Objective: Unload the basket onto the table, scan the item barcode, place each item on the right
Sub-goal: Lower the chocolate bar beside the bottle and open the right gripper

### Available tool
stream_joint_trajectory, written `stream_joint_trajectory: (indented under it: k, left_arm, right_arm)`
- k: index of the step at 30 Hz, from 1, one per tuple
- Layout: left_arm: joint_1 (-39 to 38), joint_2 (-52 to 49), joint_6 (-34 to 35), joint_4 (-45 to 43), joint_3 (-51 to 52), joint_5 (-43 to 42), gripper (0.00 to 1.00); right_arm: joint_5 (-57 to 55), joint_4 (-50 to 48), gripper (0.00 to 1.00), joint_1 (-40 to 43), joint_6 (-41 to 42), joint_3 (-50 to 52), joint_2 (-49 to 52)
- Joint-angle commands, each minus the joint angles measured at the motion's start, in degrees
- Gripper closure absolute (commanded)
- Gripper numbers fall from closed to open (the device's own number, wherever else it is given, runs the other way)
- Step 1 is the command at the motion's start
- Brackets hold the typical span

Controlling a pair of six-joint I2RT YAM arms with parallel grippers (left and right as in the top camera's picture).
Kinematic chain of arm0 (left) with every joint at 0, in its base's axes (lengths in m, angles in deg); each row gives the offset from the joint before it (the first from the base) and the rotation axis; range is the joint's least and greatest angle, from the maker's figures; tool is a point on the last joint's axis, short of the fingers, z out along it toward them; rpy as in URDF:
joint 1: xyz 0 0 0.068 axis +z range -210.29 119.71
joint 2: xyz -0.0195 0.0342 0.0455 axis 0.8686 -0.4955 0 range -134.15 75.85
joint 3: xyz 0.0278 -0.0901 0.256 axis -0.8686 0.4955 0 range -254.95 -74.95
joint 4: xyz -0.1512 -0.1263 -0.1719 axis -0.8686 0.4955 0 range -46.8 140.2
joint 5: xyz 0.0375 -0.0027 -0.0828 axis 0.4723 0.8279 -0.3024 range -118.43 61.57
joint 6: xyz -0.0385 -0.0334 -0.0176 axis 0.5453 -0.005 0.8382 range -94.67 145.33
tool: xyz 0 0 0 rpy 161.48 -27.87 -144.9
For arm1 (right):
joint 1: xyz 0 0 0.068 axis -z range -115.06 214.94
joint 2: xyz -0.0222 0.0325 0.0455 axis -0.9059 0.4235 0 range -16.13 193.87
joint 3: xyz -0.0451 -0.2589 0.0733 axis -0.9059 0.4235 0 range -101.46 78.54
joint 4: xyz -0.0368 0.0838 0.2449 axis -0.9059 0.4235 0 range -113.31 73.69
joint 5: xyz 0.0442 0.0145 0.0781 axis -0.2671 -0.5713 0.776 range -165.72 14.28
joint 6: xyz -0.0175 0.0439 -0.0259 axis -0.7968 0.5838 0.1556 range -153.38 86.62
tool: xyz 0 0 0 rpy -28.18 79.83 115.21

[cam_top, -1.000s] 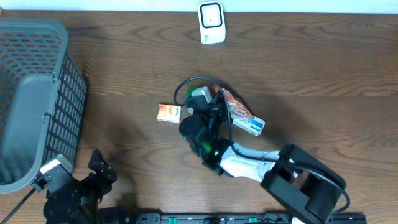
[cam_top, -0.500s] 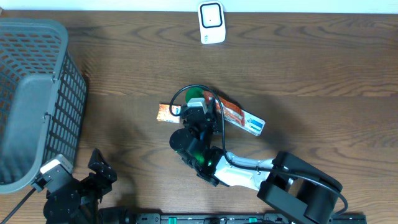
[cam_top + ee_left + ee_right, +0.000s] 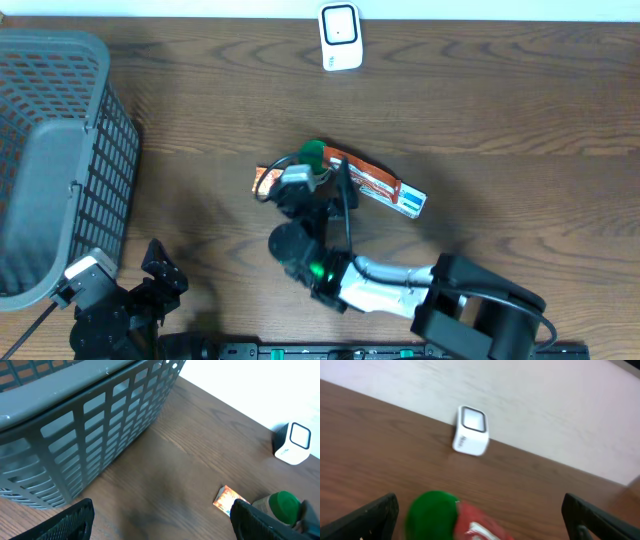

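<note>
The item, a red, orange and white packet beside a green-lidded tub [image 3: 313,152], lies in the middle of the table. My right gripper [image 3: 318,172] stands over its end near the tub. In the right wrist view the right gripper [image 3: 485,522] is open wide, and the green lid [image 3: 432,514] and red packet sit loose between the far-apart fingers [image 3: 379,516]. No barcode shows. The white scanner [image 3: 340,37] [image 3: 471,431] stands at the table's far edge. My left gripper [image 3: 120,300] [image 3: 165,525] is open at the front left, holding nothing.
A grey mesh basket [image 3: 60,150] [image 3: 100,425] fills the left side. A small orange packet [image 3: 268,181] [image 3: 227,499] lies just left of the tub. A black cable loops over my right wrist. Bare wood lies between the red packet and the scanner.
My right gripper went from shut on the packet to wide open and let it go. The wrist shifted left, and the packet now lies flatter on the table.
</note>
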Motion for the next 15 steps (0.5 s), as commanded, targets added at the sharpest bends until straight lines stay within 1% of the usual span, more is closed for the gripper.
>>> stream_joint_trajectory:
  k: [1, 8, 9, 10, 12, 15]
  left_arm:
    - [0.2, 0.0, 0.5, 0.0, 0.1, 0.5, 0.13]
    - [0.2, 0.0, 0.5, 0.0, 0.1, 0.5, 0.13]
    - [0.2, 0.0, 0.5, 0.0, 0.1, 0.5, 0.13]
    - [0.2, 0.0, 0.5, 0.0, 0.1, 0.5, 0.13]
    - [0.2, 0.0, 0.5, 0.0, 0.1, 0.5, 0.12]
    - [0.2, 0.0, 0.5, 0.0, 0.1, 0.5, 0.12]
  right_arm:
    - [-1.0, -0.1, 0.01, -3.8, -4.5, -0.3, 0.2]
    - [-1.1, 5.5, 0.01, -10.6, -2.7, -0.3, 0.2]
    - [-1.0, 6.6, 0.01, -11.5, -1.4, -0.3, 0.2]
    - [-0.5, 10.3, 0.01, -13.1, 4.1, -0.3, 0.2]
    - [3.0, 16.3, 0.01, -14.3, 11.3, -0.3, 0.2]
    - [16.1, 26.0, 0.01, -14.6, 21.8, -0.3, -0.1]
